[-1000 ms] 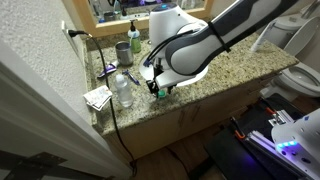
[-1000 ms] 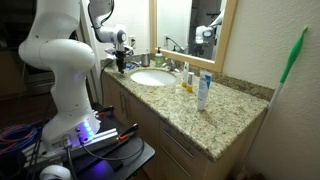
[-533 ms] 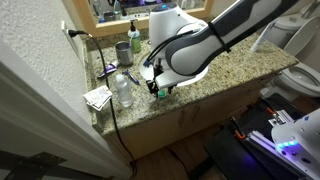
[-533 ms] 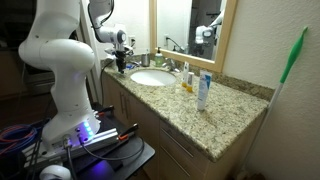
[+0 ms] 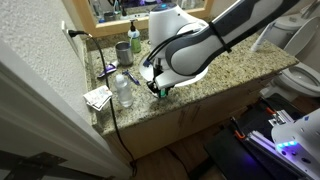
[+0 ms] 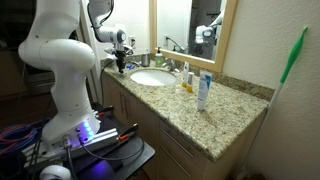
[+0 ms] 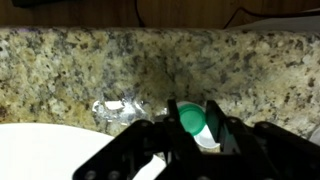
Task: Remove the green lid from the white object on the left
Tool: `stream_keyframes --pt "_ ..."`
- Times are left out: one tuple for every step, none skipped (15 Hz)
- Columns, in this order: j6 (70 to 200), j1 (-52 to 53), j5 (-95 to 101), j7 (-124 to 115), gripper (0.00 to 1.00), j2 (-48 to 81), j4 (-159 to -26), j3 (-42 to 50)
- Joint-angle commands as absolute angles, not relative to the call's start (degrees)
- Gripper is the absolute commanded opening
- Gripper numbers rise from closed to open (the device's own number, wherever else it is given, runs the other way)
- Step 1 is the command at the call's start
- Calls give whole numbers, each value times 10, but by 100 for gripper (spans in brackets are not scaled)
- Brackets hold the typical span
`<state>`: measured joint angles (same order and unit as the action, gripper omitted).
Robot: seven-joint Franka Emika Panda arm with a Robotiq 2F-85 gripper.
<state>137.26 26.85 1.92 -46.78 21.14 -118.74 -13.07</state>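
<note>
Gripper (image 7: 196, 134) down on the green lid (image 7: 189, 120)
Jaws straddle it atop the white object (image 7: 209, 130), near edge of the granite counter (image 5: 232, 68); can't tell if they're pinching.

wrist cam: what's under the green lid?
Only a sliver of the white object shows against the green lid, inside the gripper. Its lower body and where it meets the counter are covered by the gripper.

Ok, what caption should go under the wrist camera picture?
End effector straddling the green lid, over the granite counter.
</note>
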Motion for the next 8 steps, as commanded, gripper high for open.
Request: stream_keyframes --pt "1361 275 28 -479 8 196 -1193 -127" --pt "1363 275 27 -479 8 194 -1194 -128" --pt "1366 274 25 -477 8 190 -1196 -129" --pt "1368 274 23 -475 8 188 -1197 -131" --pt "1377 271 14 -462 8 186 -1198 -138" --pt "1380 271 12 -460 8 184 -1197 -141" --pt "1385 267 3 -448 8 185 -1195 -148" --pt "1390 267 -2 -442 8 187 -1193 -153"
